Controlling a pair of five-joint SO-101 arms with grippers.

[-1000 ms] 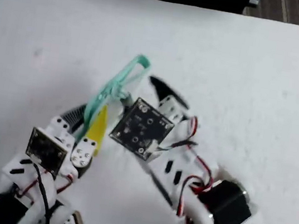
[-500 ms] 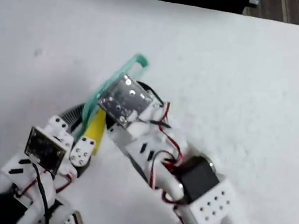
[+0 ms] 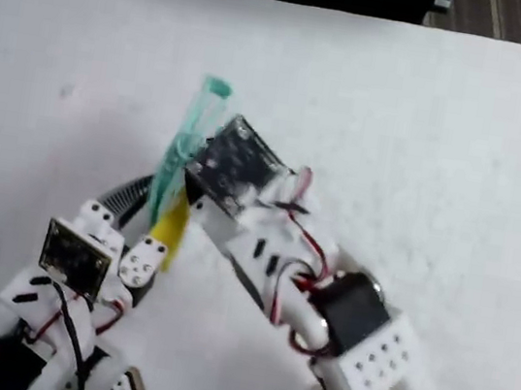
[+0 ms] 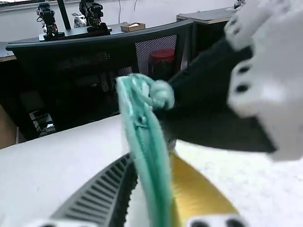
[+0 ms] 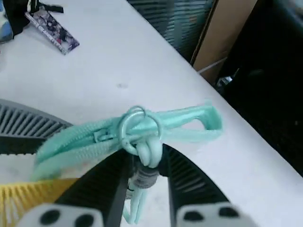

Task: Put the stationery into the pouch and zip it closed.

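Note:
The teal pouch [image 3: 184, 142] stands on edge on the white table [image 3: 427, 132], thin and nearly upright in the high view. My left gripper [image 3: 153, 205] is shut on its near end, with the yellow finger [image 4: 194, 198] on one side and the grey ribbed finger [image 4: 99, 196] on the other. My right gripper [image 5: 142, 161] is shut on the zipper pull [image 5: 142, 144], a ring with a knotted teal cord, at the pouch's top edge [image 5: 184, 124]. The right arm's wrist camera [image 3: 235, 165] covers that grip from above.
The table's far edge [image 3: 289, 1] runs across the top, with dark room space and a black chair [image 4: 94, 71] beyond. A small printed card [image 5: 52, 27] lies farther off on the table. The arms come close together at the pouch.
My right arm has moved up and left along the pouch to the zipper. The pouch's far end has swung left, and it now stands more upright. My left arm has barely moved.

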